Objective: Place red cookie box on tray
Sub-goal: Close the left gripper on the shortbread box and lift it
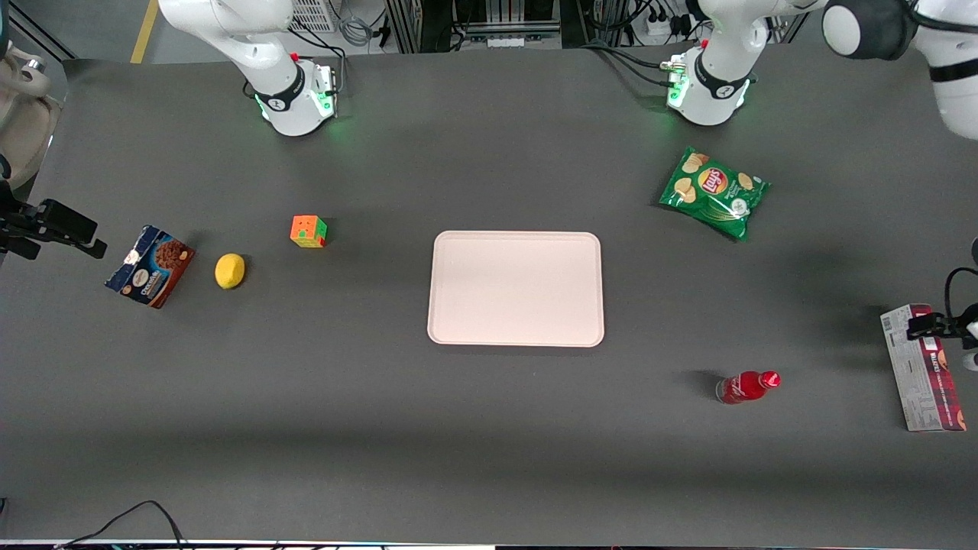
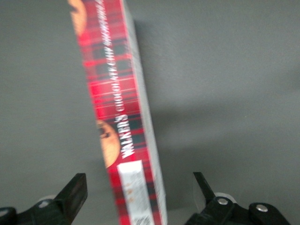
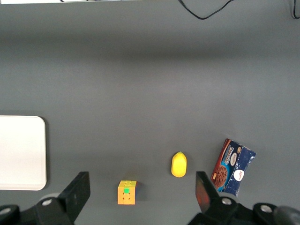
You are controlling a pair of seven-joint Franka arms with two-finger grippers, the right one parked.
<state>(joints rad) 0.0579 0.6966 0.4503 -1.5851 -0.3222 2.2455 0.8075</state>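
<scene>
The red cookie box (image 1: 926,374) stands on a long narrow side near the table's edge at the working arm's end, its tartan side up and its grey-white face toward the tray. In the left wrist view its red-and-black tartan face with white lettering (image 2: 123,108) runs between the fingers. My left gripper (image 1: 934,328) hangs over the box's end that is farther from the front camera. The gripper (image 2: 139,180) is open, one finger on each side of the carton with a gap on both sides. The pale pink tray (image 1: 516,290) sits at mid-table with nothing on it, and its corner (image 3: 21,152) shows in the right wrist view.
A green chip bag (image 1: 714,191) and an upright red bottle (image 1: 747,386) are between the tray and the box. Toward the parked arm's end are a colour cube (image 1: 308,231), a yellow lemon (image 1: 230,270) and a blue-and-brown cookie box (image 1: 150,266).
</scene>
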